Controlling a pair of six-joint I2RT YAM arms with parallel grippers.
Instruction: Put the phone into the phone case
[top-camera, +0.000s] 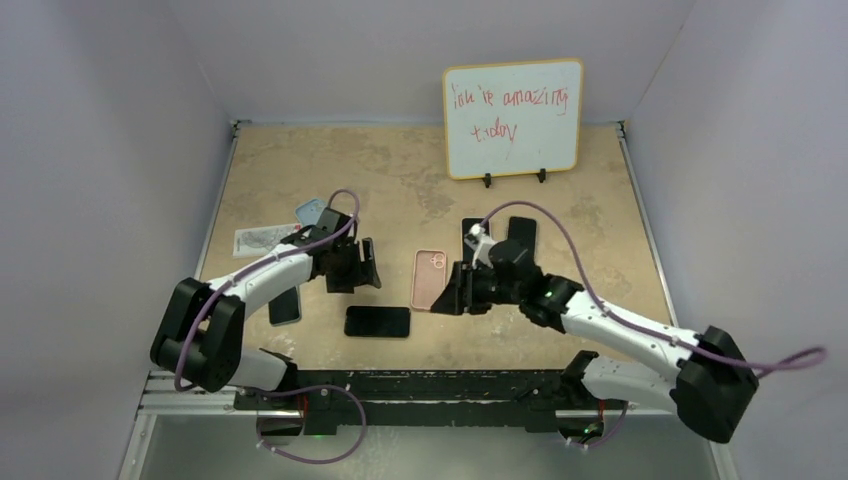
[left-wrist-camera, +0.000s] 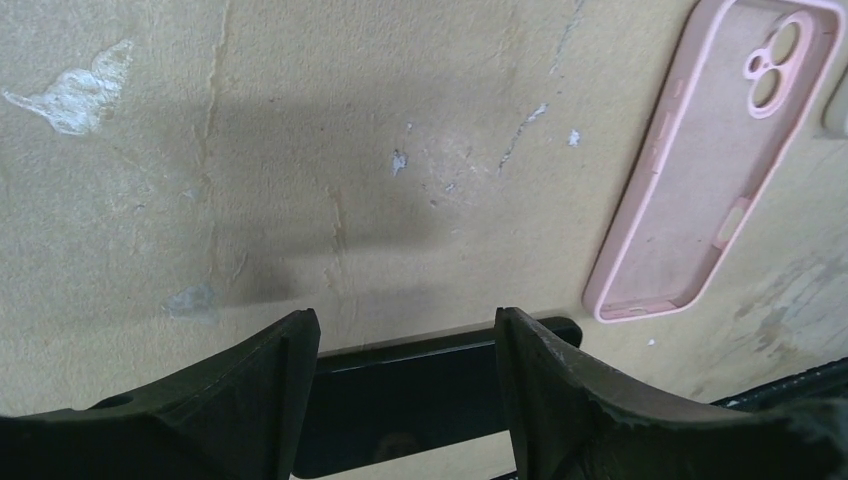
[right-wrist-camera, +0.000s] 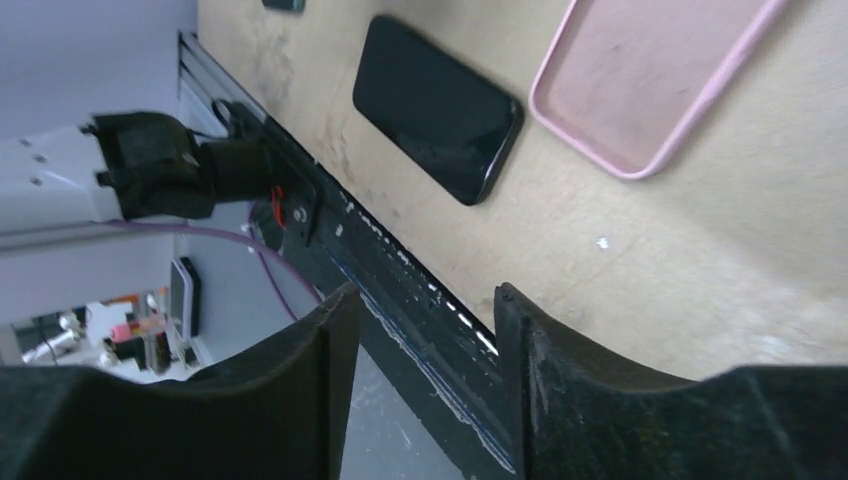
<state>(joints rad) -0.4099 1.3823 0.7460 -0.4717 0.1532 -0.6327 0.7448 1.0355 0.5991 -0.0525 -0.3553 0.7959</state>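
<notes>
A black phone (top-camera: 377, 321) lies flat, screen up, near the table's front edge. An empty pink phone case (top-camera: 429, 279) lies open side up just right of and behind it. My left gripper (top-camera: 366, 267) is open and empty, hovering behind and above the phone. In the left wrist view the phone (left-wrist-camera: 420, 390) shows between and below the open fingers (left-wrist-camera: 290, 350), with the case (left-wrist-camera: 700, 180) at the upper right. My right gripper (top-camera: 448, 297) is open and empty beside the case's near right corner. The right wrist view shows the phone (right-wrist-camera: 437, 105) and the case (right-wrist-camera: 650, 80).
A whiteboard (top-camera: 512, 118) stands at the back. Two dark phones (top-camera: 520, 232) lie behind the right arm. A light blue case (top-camera: 310, 210), a paper sheet (top-camera: 262, 240) and another dark phone (top-camera: 285, 305) lie by the left arm. The table's front rail (right-wrist-camera: 400, 270) runs in front of the right gripper.
</notes>
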